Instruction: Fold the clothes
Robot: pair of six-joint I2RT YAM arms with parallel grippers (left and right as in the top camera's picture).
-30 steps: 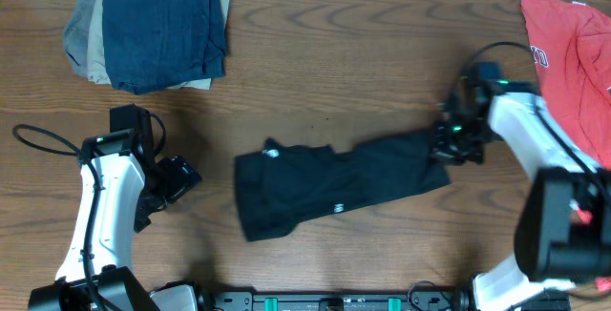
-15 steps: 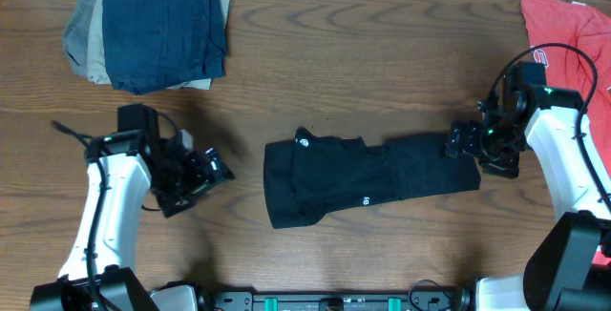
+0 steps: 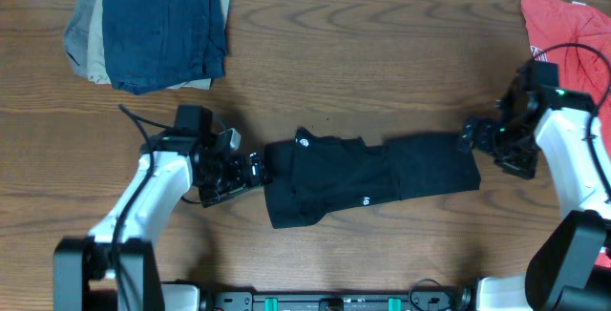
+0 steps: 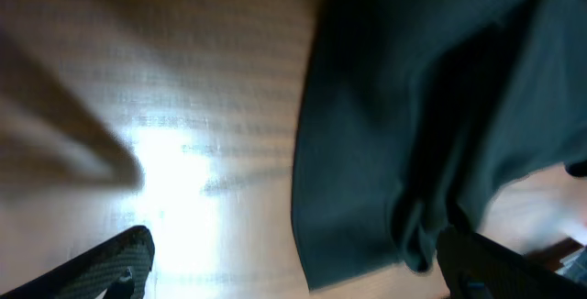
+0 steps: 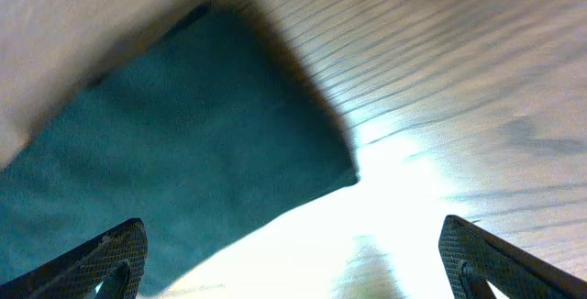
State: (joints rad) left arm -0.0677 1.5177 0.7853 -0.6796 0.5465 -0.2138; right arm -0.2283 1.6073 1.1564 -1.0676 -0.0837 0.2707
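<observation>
The clothes, a black T-shirt [image 3: 368, 177] with small white round marks, lie folded into a long strip across the middle of the wooden table [image 3: 363, 53]. My left gripper [image 3: 253, 166] is open at the strip's left end; in the left wrist view the dark fabric [image 4: 413, 134] lies between the wide-apart fingertips [image 4: 119, 262]. My right gripper [image 3: 470, 136] is open just off the strip's right end. In the right wrist view a corner of the shirt [image 5: 183, 143] lies below and ahead, and nothing is held between the fingertips [image 5: 115, 253].
A stack of folded dark blue, tan and grey garments [image 3: 153, 30] sits at the back left. A red T-shirt [image 3: 573, 39] lies at the back right, close behind my right arm.
The right gripper dragged the shirt rightward, then opened and let go of its right end, backing off a little. The left arm swung right to the shirt's left end.
</observation>
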